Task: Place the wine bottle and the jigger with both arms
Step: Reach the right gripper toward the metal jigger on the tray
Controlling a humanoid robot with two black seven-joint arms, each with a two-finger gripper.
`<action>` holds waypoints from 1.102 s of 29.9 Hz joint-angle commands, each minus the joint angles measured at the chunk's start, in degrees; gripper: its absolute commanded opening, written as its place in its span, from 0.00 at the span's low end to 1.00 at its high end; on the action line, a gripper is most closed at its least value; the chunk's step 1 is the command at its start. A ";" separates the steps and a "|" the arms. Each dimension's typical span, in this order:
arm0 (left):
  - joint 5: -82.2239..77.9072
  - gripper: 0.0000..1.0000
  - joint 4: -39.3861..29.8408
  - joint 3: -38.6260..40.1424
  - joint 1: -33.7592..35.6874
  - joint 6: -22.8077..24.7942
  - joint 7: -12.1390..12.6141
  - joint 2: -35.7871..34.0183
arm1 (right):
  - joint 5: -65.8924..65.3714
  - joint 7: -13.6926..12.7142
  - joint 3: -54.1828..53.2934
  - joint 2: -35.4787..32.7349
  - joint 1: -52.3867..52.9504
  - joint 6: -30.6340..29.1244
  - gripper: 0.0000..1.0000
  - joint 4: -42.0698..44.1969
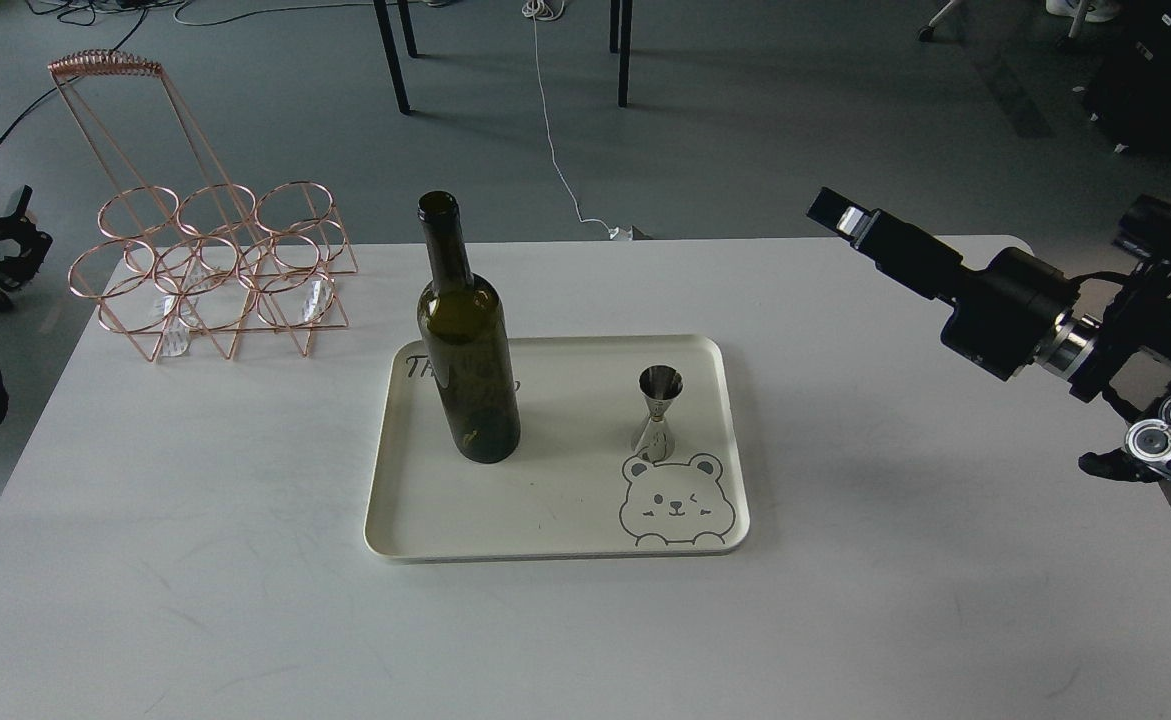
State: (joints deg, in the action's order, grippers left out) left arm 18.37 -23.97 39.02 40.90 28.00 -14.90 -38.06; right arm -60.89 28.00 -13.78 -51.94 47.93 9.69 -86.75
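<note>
A cream tray (pixel 555 545) lies near the middle of the white counter (pixel 895 600). The bottle (pixel 467 360) stands upright on the tray's left part, its base on the tray floor and its open neck rising above the tray's far rim. It hides part of some dark lettering printed on the tray. The jigger (pixel 658 412) stands upright on the tray's right part, well apart from the bottle, just beyond a bear face (pixel 675 500) drawn in the tray's near right corner.

The right arm reaches in from the right edge, over the far right part of the counter. Its hand (pixel 838 214) points left and away, held in the air, well apart from the tray and holding nothing. It is seen edge-on, so I cannot tell how wide it stands.

The left hand (pixel 7 240) is at the left edge, off the counter. It is dark and small, and I cannot tell its opening; nothing is seen in it.

A copper wire rack (pixel 210 270) stands at the far left corner of the counter, well apart from the tray.
</note>
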 commanded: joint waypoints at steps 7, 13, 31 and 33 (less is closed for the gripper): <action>-0.09 0.99 -0.02 -0.09 0.06 0.00 0.14 0.09 | -23.91 0.00 7.44 9.82 0.50 2.61 0.98 9.93; 0.00 0.99 0.07 -0.09 -0.12 0.00 0.05 0.00 | -32.09 0.00 13.06 17.55 0.59 7.17 0.96 20.02; 0.00 0.99 0.15 -0.09 -0.82 0.00 -0.04 -0.70 | -32.28 0.00 15.09 35.06 0.94 9.64 0.77 37.17; 0.00 0.98 0.15 0.00 -0.91 0.00 -0.04 -0.70 | -32.28 0.00 15.09 35.59 0.94 9.64 0.74 37.88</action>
State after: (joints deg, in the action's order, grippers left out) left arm 18.37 -23.82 38.99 40.16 28.00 -14.86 -38.88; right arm -93.18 27.99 1.27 -17.44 48.86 19.34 -50.26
